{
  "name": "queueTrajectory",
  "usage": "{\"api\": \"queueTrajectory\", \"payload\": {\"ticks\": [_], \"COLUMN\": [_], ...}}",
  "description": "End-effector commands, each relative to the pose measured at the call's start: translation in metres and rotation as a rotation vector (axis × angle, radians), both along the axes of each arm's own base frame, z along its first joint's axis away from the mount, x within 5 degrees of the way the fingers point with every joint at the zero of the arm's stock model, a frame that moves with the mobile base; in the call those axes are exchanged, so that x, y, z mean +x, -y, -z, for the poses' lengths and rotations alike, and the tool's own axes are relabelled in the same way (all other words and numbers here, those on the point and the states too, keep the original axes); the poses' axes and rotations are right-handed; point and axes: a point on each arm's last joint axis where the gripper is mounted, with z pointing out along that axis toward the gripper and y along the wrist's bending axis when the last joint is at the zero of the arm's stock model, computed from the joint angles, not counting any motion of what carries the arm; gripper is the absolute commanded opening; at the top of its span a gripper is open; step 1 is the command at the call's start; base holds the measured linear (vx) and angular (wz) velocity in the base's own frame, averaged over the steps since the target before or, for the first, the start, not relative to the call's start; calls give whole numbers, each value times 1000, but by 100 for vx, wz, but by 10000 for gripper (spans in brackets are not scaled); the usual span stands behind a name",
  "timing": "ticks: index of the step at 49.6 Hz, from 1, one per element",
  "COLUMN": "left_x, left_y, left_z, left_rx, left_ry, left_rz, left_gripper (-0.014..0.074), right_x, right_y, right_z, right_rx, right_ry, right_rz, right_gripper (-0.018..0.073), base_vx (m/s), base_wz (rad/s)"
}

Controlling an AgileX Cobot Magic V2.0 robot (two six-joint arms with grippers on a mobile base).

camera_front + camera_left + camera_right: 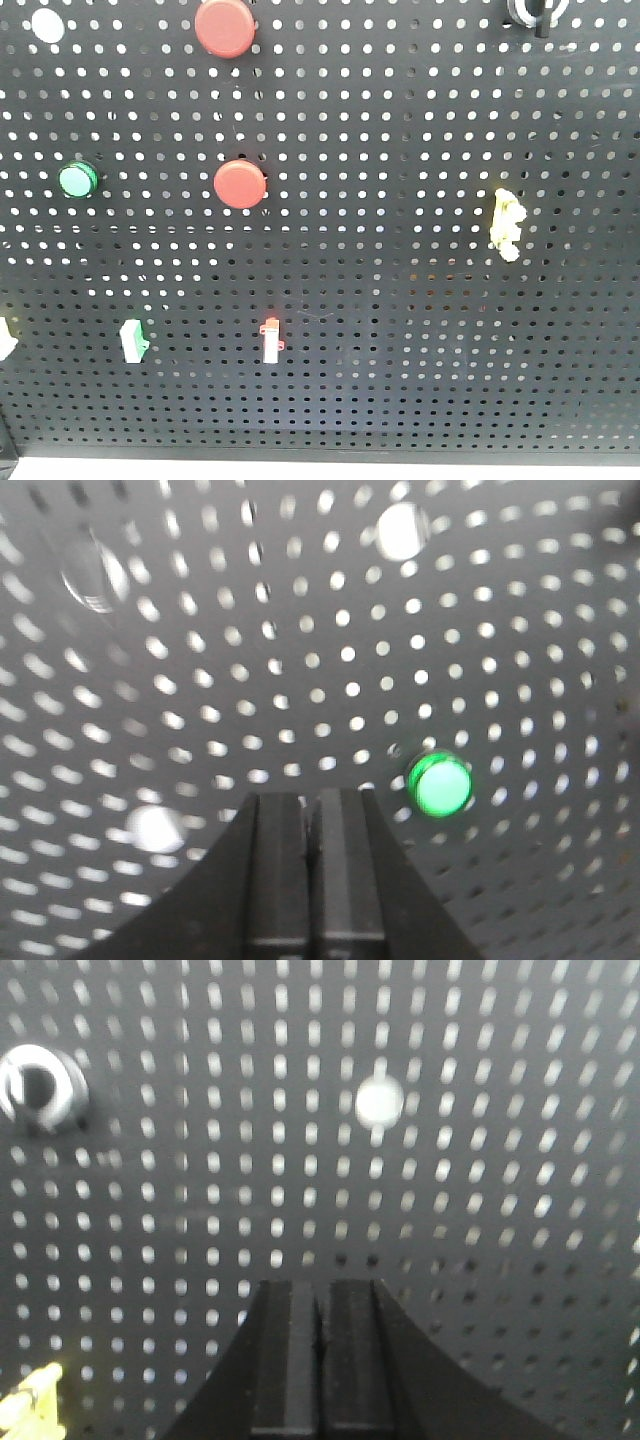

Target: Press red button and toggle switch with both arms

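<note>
- Approach step: left claw [312, 810], right claw [320, 1295] both pressed shut, empty.
- Red button [240, 184] centre-left on pegboard [400, 400]; toggle switch [270, 340] at its 6 o'clock.
- Next: left must re-aim from green button [440, 785] to red; right must find switch.

On the board [420, 335], the top button [225, 27] sits above the middle button [240, 184]. The small button [78, 180] is left of the middle button. The toggle switch [270, 340] is below the middle button.

Upper red btn [225, 27] partly off-frame
</note>
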Motion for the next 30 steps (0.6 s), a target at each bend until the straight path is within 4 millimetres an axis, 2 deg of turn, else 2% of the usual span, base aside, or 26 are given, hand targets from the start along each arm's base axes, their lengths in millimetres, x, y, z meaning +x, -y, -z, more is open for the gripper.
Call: {"api": "queueTrajectory", "payload": {"ticks": [1,11,19,30], "left_x": [-1,10,20,45], "left_y": [8,59,103,125], "left_z": [-33,-66,-79,-90], "left_rx": [-75,-10,31,33], "left_ry": [116,169,186,190], "left_rz": [54,274,408,418], "left_gripper": [2,2,2,2], "right_x": [-7,-7,-6,-6], "right_y": [0,0,0,0], "right_z": [-18,-18,-18,-17], "right_rx": [22,21,21,20], "right_ry": [112,112,105,100], "right_rz": [-9,-9,-8,-7], "right_gripper": [-3,-3,-3,-3], "base_vx": [0,0,0,0], "base_wz": [0,0,0,0]}}
